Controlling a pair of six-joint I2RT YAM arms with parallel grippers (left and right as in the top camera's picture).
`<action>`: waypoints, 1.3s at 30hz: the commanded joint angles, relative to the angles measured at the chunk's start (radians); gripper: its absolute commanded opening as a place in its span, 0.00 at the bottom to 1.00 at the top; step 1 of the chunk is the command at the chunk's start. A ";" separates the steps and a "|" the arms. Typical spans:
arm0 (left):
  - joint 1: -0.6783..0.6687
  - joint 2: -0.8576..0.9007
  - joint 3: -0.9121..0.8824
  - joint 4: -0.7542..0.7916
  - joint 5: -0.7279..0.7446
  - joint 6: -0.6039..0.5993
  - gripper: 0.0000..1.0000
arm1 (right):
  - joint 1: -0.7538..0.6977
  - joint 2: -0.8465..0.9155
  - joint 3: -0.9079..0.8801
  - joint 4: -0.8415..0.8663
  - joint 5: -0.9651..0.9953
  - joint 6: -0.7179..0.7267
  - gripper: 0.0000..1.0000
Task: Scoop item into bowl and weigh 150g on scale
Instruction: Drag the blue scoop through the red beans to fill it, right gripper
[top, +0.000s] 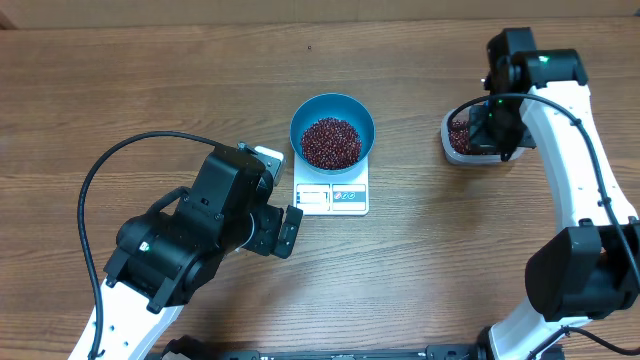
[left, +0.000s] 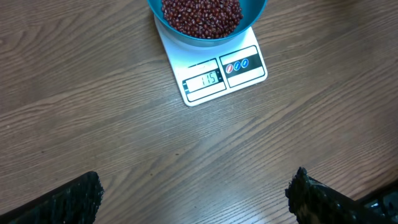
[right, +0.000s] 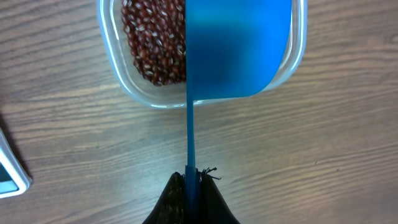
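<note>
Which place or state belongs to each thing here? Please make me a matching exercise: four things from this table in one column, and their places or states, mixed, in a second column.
Column one
1. bowl
2. scoop
3. tub
4. left gripper

Column two
A. open, over bare table in front of the scale
B. gripped by its thin handle in the shut right gripper
C. standing on the scale, with beans in it
D. clear, at the right of the table, partly hidden behind the scoop

Pairs: 1-C, 2-B, 3-D, 4-A
</note>
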 joint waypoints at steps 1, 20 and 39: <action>0.005 -0.013 0.021 0.003 0.000 -0.014 0.99 | 0.027 -0.002 0.031 0.022 0.063 0.023 0.04; 0.005 -0.013 0.021 0.003 0.000 -0.014 1.00 | 0.042 0.000 0.031 0.005 0.137 -0.006 0.04; 0.005 -0.013 0.021 0.003 0.000 -0.014 0.99 | 0.042 0.032 0.025 0.006 0.170 -0.096 0.04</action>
